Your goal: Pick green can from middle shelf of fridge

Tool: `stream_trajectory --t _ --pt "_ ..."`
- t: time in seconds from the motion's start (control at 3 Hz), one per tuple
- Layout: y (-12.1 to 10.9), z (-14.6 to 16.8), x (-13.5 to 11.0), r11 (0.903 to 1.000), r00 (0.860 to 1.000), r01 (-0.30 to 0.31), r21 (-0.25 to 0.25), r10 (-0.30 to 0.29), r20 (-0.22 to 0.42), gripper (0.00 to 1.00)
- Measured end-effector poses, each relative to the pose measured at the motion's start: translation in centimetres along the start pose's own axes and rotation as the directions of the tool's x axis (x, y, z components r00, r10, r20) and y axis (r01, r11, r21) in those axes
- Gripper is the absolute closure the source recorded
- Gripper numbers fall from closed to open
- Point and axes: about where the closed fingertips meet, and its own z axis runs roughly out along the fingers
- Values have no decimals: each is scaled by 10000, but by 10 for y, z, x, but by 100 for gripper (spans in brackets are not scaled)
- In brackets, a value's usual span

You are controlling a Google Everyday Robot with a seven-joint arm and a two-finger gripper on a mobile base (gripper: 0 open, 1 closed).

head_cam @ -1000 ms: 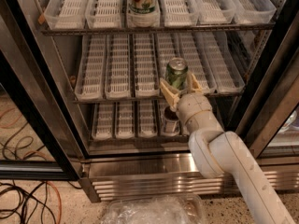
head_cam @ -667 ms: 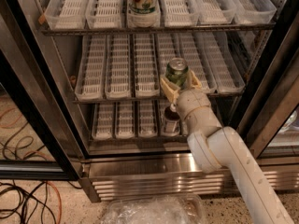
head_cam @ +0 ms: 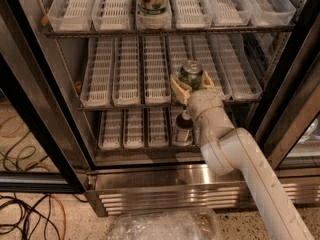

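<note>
Change: negligible; green can unmoved on middle shelf.
Tool: clamped on the can at shelf front.
Meaning: grasp likely made; lift pending.

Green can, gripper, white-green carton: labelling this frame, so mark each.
green can (head_cam: pixel 191 72), camera view, its side.
gripper (head_cam: pixel 191 83), camera view, its mouth, at the green can.
white-green carton (head_cam: pixel 153 4), camera view, its front.

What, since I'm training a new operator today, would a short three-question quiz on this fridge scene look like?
1. True or false: the green can stands on the top shelf.
2. Where is the tool? A: at the green can on the middle shelf; B: on the floor; C: at the top shelf.
3. Fill in: one level down, directly below the green can, stands a small capped ____.
Key: 1 false; 2 A; 3 bottle.
</note>
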Motion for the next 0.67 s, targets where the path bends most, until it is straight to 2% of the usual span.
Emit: stream_trajectory --t 0.33,0.67 --pt "0 0 0 10000 10000 0 0 0 0 56" --pt "0 0 0 10000 10000 0 0 0 0 79"
